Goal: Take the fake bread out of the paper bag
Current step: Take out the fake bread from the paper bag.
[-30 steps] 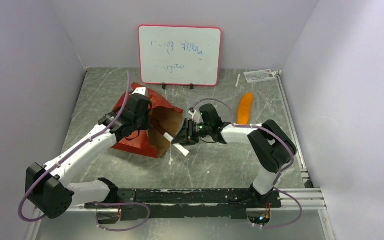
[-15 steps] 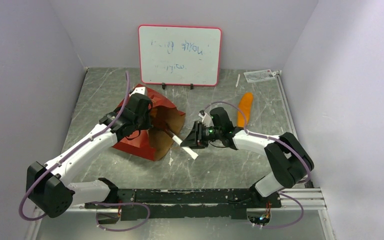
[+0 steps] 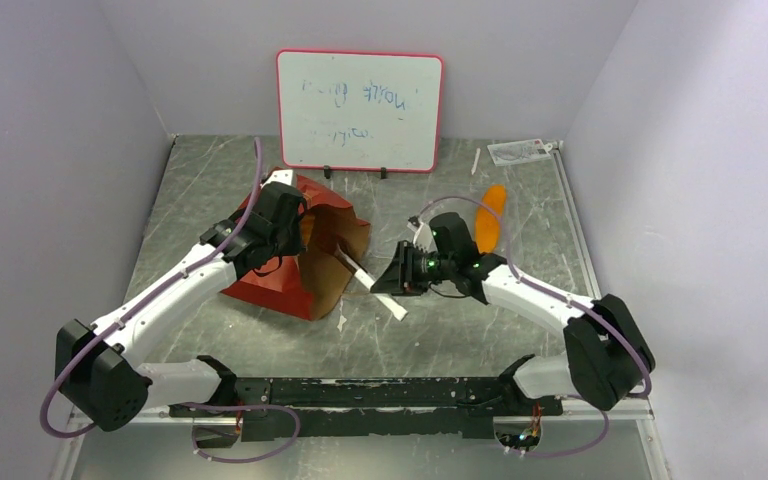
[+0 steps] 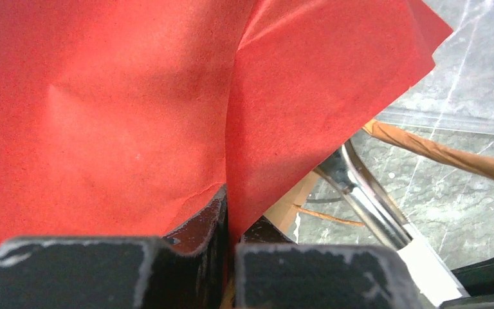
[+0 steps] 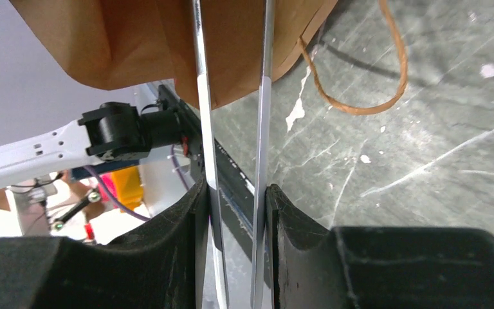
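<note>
The paper bag [image 3: 272, 286] lies on its side at centre left, red bottom towards the left arm and brown mouth [image 3: 328, 262] facing right. My left gripper [image 3: 282, 215] is shut on a fold of its red paper [image 4: 103, 96], with the jaws [image 4: 230, 219] pinching the sheet. My right gripper [image 3: 407, 272] is shut on metal tongs [image 3: 365, 280] with white handles. The tong arms [image 5: 202, 96] reach to the bag mouth [image 5: 135, 38] and their tips are hidden. A long orange loaf [image 3: 489, 216] lies on the table behind the right arm. The other pastries are out of view.
A tan cord handle [image 5: 360, 106] lies looped on the grey table by the bag mouth. A whiteboard [image 3: 360, 110] stands at the back. A white stick [image 3: 476, 161] and a card [image 3: 520, 151] lie at the back right. Walls close in left and right.
My right gripper has drawn back to the right with the tongs, pulling them partly out of the bag. The left gripper has kept its hold on the bag.
</note>
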`<move>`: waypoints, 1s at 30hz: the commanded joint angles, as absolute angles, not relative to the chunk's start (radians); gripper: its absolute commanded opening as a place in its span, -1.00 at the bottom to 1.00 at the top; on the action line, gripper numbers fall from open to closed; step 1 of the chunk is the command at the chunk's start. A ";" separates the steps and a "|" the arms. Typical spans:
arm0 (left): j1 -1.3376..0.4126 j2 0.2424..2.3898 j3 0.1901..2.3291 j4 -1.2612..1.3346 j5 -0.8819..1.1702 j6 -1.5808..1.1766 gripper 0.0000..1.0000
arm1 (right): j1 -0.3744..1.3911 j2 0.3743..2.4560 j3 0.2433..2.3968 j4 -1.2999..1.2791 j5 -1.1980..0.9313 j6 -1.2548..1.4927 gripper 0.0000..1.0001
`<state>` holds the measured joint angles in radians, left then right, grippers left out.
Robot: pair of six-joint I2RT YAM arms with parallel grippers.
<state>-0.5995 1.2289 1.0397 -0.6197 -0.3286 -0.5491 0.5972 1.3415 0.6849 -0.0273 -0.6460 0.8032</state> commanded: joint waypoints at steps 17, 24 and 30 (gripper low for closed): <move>-0.607 1.235 1.030 -0.559 -0.244 -0.535 -0.86 | 0.597 1.521 0.659 0.126 -0.588 0.761 -0.12; -0.607 1.239 1.026 -0.553 -0.227 -0.538 -0.86 | 0.613 1.573 0.673 0.122 -0.530 0.716 -0.07; -0.608 1.238 1.025 -0.549 -0.221 -0.542 -0.86 | 0.646 1.604 0.688 0.109 -0.486 0.699 -0.06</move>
<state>-0.5999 1.2469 1.0328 -0.5953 -0.2596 -0.5415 0.6262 1.5875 0.6582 0.1253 -0.5552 0.7170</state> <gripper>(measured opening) 0.077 0.474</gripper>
